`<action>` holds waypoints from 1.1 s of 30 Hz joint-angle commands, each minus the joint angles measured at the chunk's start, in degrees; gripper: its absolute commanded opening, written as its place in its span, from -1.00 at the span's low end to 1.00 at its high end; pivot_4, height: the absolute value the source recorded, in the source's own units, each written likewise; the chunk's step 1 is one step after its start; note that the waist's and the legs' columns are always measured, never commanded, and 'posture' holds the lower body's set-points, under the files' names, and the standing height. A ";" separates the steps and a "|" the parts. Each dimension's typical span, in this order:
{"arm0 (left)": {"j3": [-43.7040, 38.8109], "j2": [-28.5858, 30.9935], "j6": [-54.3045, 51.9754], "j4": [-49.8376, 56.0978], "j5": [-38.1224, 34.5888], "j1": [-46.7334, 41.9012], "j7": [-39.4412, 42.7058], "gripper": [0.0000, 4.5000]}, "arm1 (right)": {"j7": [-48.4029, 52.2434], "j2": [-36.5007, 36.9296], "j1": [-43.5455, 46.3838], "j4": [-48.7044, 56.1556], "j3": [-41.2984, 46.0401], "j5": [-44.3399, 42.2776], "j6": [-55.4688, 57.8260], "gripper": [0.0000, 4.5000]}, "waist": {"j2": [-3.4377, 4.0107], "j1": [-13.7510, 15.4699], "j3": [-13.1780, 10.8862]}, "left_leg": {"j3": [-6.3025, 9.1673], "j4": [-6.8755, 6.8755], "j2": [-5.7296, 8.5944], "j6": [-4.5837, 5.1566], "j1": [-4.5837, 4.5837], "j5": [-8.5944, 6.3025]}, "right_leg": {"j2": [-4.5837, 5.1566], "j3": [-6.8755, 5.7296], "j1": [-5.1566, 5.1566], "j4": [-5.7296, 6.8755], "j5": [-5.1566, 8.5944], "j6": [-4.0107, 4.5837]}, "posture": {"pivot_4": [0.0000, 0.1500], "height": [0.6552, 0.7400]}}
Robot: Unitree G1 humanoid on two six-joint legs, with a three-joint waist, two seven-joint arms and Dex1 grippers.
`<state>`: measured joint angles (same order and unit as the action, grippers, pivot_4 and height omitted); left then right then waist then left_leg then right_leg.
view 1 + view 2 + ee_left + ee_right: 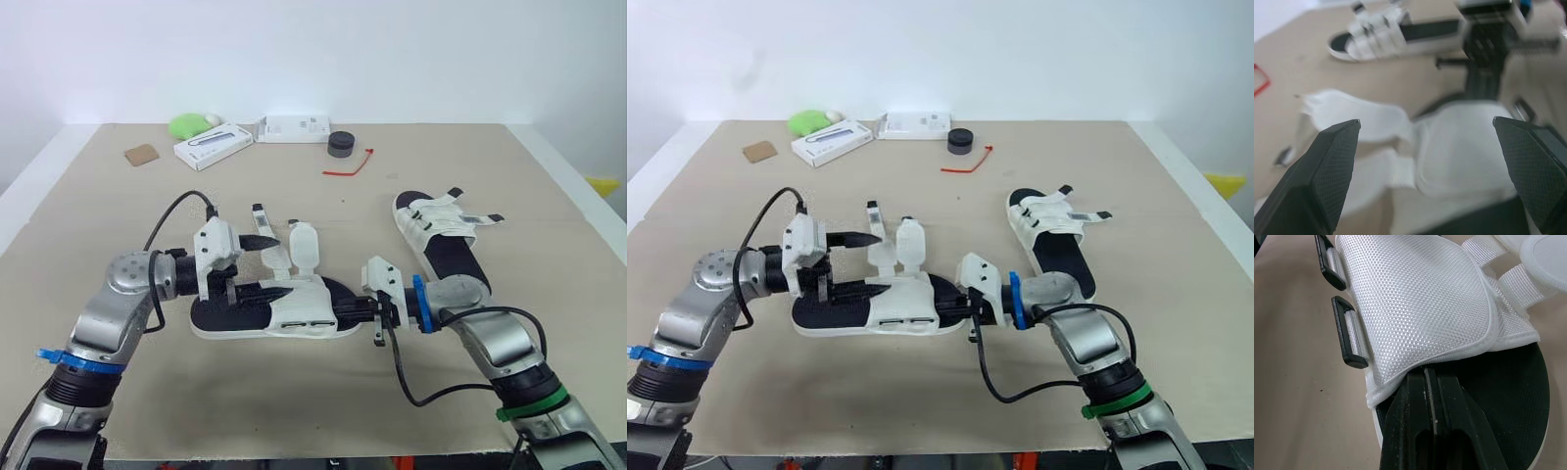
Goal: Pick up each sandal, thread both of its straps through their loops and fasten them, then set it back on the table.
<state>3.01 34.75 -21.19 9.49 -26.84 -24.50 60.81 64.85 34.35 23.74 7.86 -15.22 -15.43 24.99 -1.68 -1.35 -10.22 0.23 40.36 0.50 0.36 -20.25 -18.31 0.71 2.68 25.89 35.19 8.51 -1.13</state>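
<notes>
Right pincer (1426, 377) clamped on sandal (299, 321), left pincer (1425, 125) spread above

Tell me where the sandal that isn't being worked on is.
In the head views, the spare sandal lies on the table at the robot's right, just beyond the right gripper and apart from the near sandal.

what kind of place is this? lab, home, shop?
Probably a robot lab bench: bare beige table against a plain white wall, two white-and-black strap sandals laid out as props, stray white boxes and a red tie at the far edge.
</notes>
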 commanded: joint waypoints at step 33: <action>-30.50 -15.99 -57.59 -35.78 -23.52 -21.72 -42.40 1.00 | 0.29 -0.37 2.32 0.07 0.28 0.84 -3.26 -0.98 | -0.05 0.01 0.01 | 0.14 0.03 0.08 -0.35 -0.01 0.18 | 0.03 -0.04 0.01 0.05 -0.31 0.29 | 1.00 1.00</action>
<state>-25.07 18.92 -79.61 -24.92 -50.11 -44.72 19.68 64.89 34.03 24.92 7.36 -15.61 -14.30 22.89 -1.73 -1.33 -10.21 0.35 40.39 0.59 0.00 -20.25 -18.11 0.74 2.65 25.90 35.24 8.18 -0.85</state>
